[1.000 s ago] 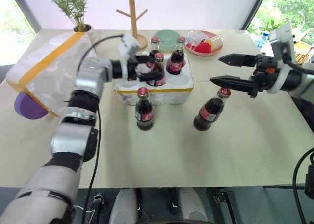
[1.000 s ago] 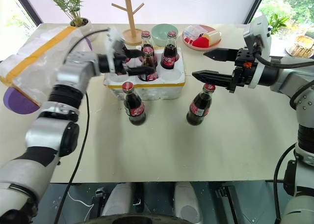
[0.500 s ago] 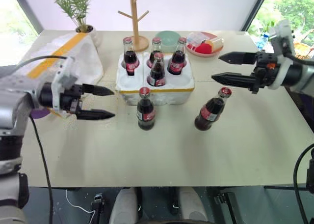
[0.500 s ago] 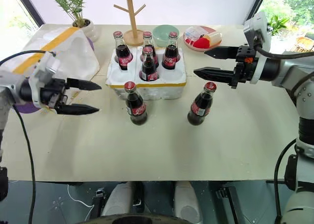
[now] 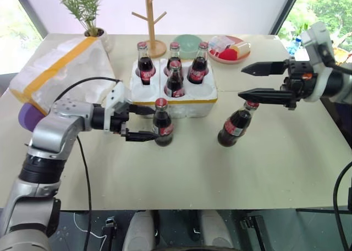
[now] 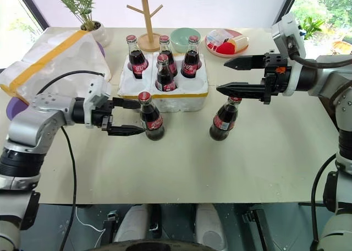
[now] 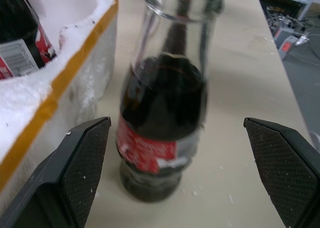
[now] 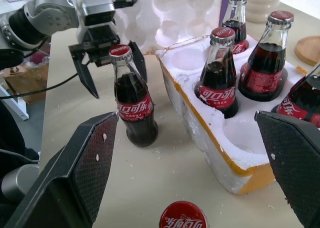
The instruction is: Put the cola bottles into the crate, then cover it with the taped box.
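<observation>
The crate [image 5: 181,101], low white foam with a thin yellow band, holds several cola bottles [image 5: 175,79]. Two more stand on the table in front of it. My left gripper [image 5: 147,123] is open, its fingers [image 7: 82,158] on either side of the left loose bottle [image 5: 162,123], apart from the glass. My right gripper [image 5: 242,81] hangs open, empty, just above the red cap of the right loose bottle [image 5: 235,127]. The taped box [image 5: 60,69], white foam with a wide yellow band, lies at the table's far left.
Behind the crate stand a wooden mug tree [image 5: 149,20], a green bowl [image 5: 187,42] and a pink plate [image 5: 228,48] with food items. A potted plant [image 5: 88,11] is at the back left. A purple object [image 5: 26,116] lies beside the taped box.
My left gripper left a bottle in the crate's back-left well, drew back to the left, then swung in low around the left loose bottle. The right gripper has stayed put.
</observation>
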Controlling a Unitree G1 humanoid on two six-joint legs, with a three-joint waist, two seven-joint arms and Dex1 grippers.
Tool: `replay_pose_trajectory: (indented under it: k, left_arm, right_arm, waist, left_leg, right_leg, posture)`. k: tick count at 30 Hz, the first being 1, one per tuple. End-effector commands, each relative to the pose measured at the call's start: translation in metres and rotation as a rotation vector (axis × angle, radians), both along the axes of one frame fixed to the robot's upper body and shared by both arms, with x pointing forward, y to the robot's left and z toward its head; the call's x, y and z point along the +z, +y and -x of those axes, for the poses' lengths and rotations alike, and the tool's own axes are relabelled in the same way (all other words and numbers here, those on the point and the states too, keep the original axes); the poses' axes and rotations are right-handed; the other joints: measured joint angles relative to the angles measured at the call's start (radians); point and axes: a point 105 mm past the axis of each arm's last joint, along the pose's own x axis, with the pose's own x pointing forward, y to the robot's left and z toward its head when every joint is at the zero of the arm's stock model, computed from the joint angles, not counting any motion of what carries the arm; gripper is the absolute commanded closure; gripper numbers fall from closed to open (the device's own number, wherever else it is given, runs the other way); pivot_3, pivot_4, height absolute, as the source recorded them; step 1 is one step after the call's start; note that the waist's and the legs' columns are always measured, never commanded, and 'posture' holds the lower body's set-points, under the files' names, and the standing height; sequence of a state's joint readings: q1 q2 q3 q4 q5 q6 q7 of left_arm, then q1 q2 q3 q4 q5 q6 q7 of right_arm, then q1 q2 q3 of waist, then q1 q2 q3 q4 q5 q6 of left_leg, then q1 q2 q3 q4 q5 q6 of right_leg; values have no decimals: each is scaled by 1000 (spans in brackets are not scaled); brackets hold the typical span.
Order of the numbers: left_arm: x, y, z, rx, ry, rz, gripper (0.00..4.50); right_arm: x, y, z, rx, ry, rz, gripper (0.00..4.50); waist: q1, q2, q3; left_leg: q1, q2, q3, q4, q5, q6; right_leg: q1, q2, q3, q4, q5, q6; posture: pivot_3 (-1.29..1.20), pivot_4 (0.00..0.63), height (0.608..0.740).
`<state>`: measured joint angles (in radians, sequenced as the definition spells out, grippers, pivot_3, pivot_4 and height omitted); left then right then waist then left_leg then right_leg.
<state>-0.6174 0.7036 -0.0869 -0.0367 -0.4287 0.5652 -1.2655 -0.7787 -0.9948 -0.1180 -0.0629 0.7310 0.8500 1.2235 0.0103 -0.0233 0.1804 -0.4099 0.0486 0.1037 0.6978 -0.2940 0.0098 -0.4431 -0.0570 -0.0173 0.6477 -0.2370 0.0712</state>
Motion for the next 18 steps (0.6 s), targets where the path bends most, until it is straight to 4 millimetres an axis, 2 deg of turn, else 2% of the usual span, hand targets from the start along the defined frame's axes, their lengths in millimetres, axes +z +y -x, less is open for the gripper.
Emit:
replay_pose_trajectory:
  k: [1,8,12,15,17,18]
  left_arm:
    - [-2,-6,-8,11,-40,-21,27]
    - [-19,-22,-13,-3,5,-25,27]
    - [-21,-26,-13,-17,18,-15,27]
    - [-18,-25,-12,-22,22,-1,844]
    - [-10,-22,-11,-22,32,24,1686]
    - [0,-19,-8,-30,55,61,1702]
  right_arm:
    - [12,2,8,18,-54,4,0]
    - [12,1,5,-2,-58,-14,0]
    - [12,0,2,-25,-63,-25,0]
    - [11,-2,0,-42,-65,-33,0]
    - [11,-2,0,-45,-65,-34,0]
    - [10,-2,0,-46,-65,-34,0]
  waist:
    - [0,0,0]
    - [0,0,0]
    - [0,0,0]
    - [0,0,0]
    - [0,0,0]
    - [0,0,0]
  left_leg:
    - [0,0,0,0,0,0]
    - [0,0,0,0,0,0]
    - [0,0,-1,0,0,0]
    - [0,0,-1,0,0,0]
    - [0,0,-1,0,0,0]
    - [0,0,-1,0,0,0]
  right_leg:
    - [0,0,0,0,0,0]
    - [0,0,0,0,0,0]
    - [0,0,0,0,0,0]
    - [0,0,0,0,0,0]
    - [0,0,0,0,0,0]
    - [0,0,0,0,0,0]
  posture:
    - [0,150,740]
    - [0,150,740]
    - [0,150,740]
    - [0,150,740]
    - [0,150,740]
    - [0,150,740]
